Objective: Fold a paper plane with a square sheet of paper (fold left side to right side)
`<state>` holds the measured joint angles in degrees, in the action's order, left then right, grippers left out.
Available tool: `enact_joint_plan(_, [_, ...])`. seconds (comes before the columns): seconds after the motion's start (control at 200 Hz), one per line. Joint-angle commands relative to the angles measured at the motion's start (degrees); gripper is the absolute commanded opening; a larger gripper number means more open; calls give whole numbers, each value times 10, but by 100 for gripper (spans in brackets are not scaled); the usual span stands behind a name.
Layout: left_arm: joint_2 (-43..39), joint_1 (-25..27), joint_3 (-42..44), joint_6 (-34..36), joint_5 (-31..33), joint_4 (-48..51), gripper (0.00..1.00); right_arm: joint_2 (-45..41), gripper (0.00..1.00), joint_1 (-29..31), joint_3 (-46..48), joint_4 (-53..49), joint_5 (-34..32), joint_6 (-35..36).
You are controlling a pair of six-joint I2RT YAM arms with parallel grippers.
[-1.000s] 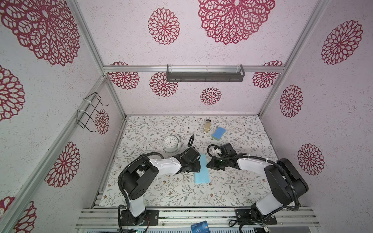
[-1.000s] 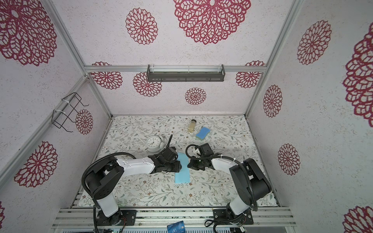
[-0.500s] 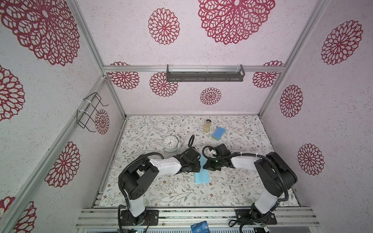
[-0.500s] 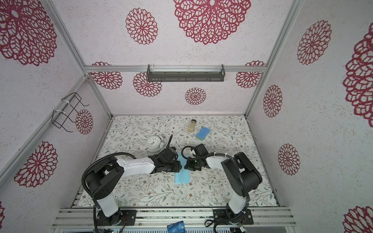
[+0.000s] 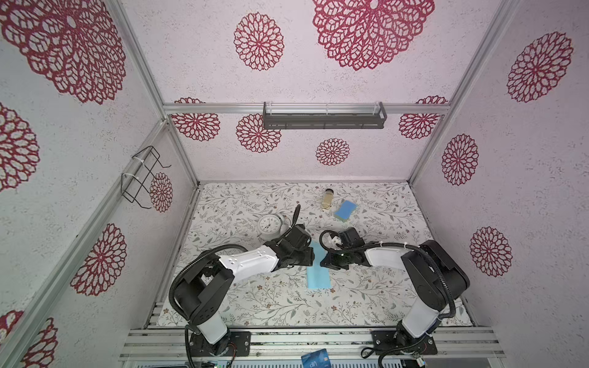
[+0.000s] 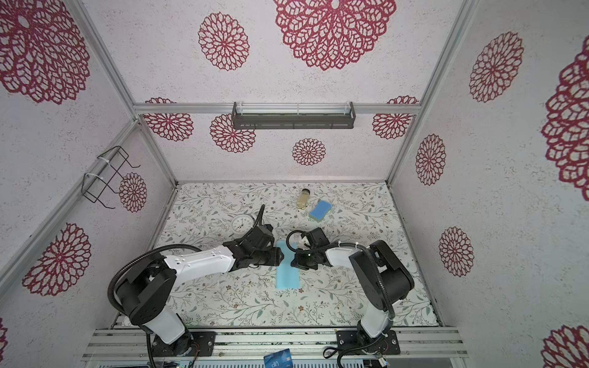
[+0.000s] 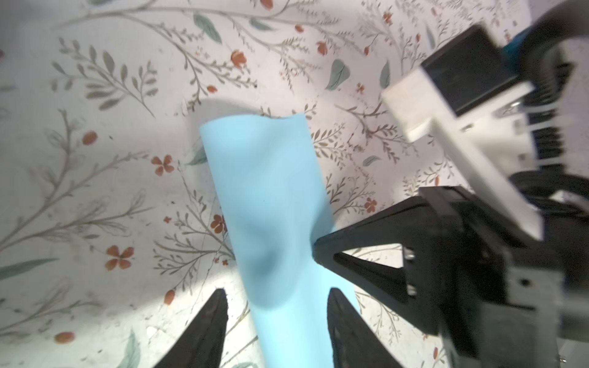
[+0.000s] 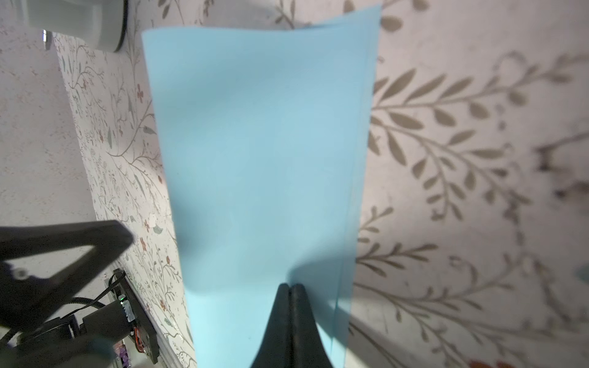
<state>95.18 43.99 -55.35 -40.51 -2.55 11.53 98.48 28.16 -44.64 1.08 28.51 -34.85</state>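
- Left claw point(image 7: 277, 291) sits half open, one finger on each side of the narrow paper point(image 7: 271, 191), clamping nothing. It is rising from where it was a second ago.
- The paper hasn't budged. It is in the same spot mid-mat point(image 5: 255, 306), folded into a long blue strip running front to back.
- Right claw point(image 8: 290, 288) has come to rest. Fingers pressed fully together and empty, it has edged leftward, and the right arm point(image 5: 436, 274) has swung its elbow in behind it.
- Positions now, in both top views: the left claw is at the strip's left edge and the paper point(image 6: 287, 277) lies in the middle. The right claw point(image 5: 323, 263) is at its right edge. The strip's near end runs out toward the front, past both claws.
- From the left wrist camera, the right claw's closed tip meets the paper's edge right where the sheet dips. The paper humps up beside that dip.
- From the right wrist camera, that closed tip sits over the paper close to the edge where two layers show slightly offset.
- The count, left to right: one wire rack point(image 5: 141, 178) on the side wall and one white clock point(image 5: 269, 224). Then one printed card point(image 5: 315, 359) at the front rail and one grey shelf point(image 5: 323, 116) on the back wall. Last come one small bottle point(image 5: 328, 199) and one blue sponge point(image 5: 345, 210).
- That makes two arms, two claws and a single paper.
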Motion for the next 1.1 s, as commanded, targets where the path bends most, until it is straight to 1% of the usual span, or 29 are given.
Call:
enact_joint_plan(0.0, [-9, -4, -5, 23, -27, -9, 50, 11, 0, 1, 14, -18, -33, 13])
enact_joint_plan(0.115, [4, -4, 0, 23, -49, -28, 42, 14, 0, 1, 14, -16, -33, 12])
enact_joint_plan(0.25, [19, -4, 6, 26, -51, -39, 34, 15, 0, 1, 12, -15, -30, 11])
enact_joint_plan(0.71, [57, -10, 15, 43, -45, -49, 23, 14, 0, 0, 13, -17, -28, 12])
enact_joint_plan(0.866, [68, -11, 21, 40, -41, -55, 21, 11, 0, 0, 11, -15, -22, 8])
enact_joint_plan(1.096, [77, -11, 26, 35, -41, -63, 21, 4, 0, -1, 0, -2, -2, -12])
